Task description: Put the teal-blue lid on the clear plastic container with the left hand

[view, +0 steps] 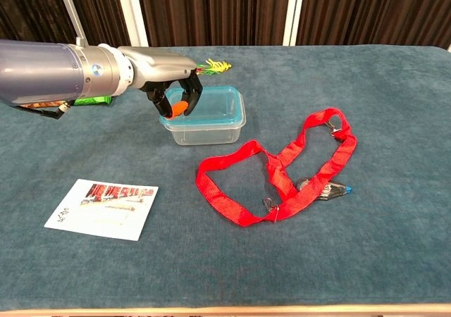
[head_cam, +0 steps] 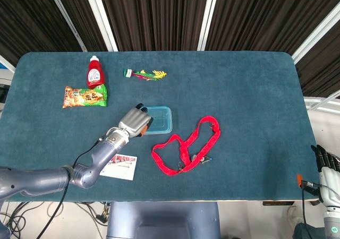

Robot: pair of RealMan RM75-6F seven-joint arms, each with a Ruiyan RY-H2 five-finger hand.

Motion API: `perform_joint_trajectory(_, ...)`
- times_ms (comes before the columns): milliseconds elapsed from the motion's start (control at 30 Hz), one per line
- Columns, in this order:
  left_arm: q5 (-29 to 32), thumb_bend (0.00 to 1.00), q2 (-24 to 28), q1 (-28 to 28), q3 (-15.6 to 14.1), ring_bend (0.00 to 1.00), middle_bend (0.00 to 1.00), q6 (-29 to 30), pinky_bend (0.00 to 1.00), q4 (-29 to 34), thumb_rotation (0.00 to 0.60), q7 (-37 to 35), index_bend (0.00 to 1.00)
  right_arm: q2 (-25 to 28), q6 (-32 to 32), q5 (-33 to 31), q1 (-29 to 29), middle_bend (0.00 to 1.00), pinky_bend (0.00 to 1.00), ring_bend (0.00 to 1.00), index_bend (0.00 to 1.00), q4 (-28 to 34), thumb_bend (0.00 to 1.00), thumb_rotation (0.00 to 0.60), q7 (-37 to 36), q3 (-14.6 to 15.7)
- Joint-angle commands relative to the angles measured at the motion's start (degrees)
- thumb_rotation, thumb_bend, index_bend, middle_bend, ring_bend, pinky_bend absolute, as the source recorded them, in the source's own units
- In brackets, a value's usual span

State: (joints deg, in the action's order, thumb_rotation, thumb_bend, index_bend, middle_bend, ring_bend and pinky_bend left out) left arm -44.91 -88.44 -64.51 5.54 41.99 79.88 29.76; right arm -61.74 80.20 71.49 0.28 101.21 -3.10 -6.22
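Note:
The teal-blue lid (head_cam: 160,116) (view: 220,104) lies flat on top of the clear plastic container (view: 208,133), near the middle of the table. My left hand (head_cam: 135,121) (view: 173,91) hovers at the container's left end. Its fingers curl down over the lid's left edge, with the orange-tipped thumb close to the rim. It grips nothing that I can see. My right hand (head_cam: 325,168) hangs beyond the table's front right corner, fingers apart and empty; only the head view shows it.
A red lanyard (head_cam: 208,120) (view: 224,158) with a clip lies just right of the container. A printed card (head_cam: 119,166) (view: 102,208) sits in front of my left arm. A ketchup bottle (head_cam: 94,73), snack bag (head_cam: 85,96) and colourful toy (head_cam: 145,74) lie at the back left.

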Motion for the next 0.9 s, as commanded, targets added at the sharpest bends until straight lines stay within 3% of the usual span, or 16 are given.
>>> perform_joint_trajectory(33,0.00,0.58,0.01,-0.02,-0.05,0.20,0.52,0.03,0.13,0.07,0.600,-0.03,0.62,0.02,-0.02,-0.03,0.01,0.04,0.00,0.02,0.06,0.03,0.39,0.600,0.04,0.00)
perform_joint_trajectory(900,0.70,0.58,-0.15,-0.41,-0.85,0.20,0.52,0.12,0.13,0.77,0.600,0.25,0.62,0.08,0.07,-0.45,-0.08,0.04,0.00,0.02,0.06,0.28,0.39,0.600,0.28,-0.18)
